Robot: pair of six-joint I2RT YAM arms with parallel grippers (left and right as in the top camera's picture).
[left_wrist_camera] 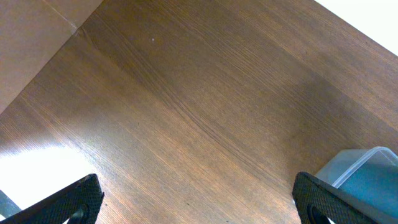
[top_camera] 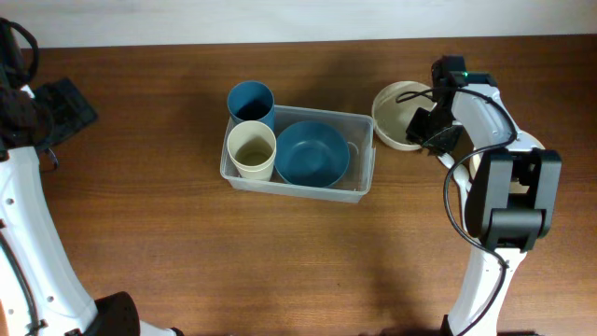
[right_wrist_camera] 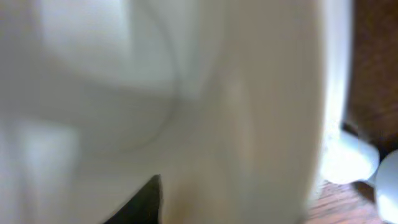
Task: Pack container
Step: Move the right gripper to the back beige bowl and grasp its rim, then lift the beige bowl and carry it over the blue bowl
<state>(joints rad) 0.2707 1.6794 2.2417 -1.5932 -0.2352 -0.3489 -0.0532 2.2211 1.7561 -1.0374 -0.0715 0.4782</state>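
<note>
Clear translucent plastic rectangular container [top_camera: 362,164] sits mid brown wooden tabletop [top_camera: 140,233], the right end effector [top_camera: 431,126] at the rim of the round cream bowl [top_camera: 394,112] just beside it, whether clamped I cannot tell, the left end effector [left_wrist_camera: 199,202] wide open, so the pickup seems in hand and next wants a firm pinch and a lift across.

Dark brown wood-grain table [top_camera: 187,252], pale strip [top_camera: 280,19] beyond its far edge, bright glare [left_wrist_camera: 37,168] on the wood

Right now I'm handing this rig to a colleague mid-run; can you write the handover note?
Left gripper: open, empty, over bare table left of the container.
Right gripper: at the rim of the cream bowl, right of the container; grip unclear.
Done: blue bowl and cream cup sit in the container.
Unclear: the blue cup stands at its back-left corner, inside or outside I cannot tell.
Left: cream bowl to go in.
</note>
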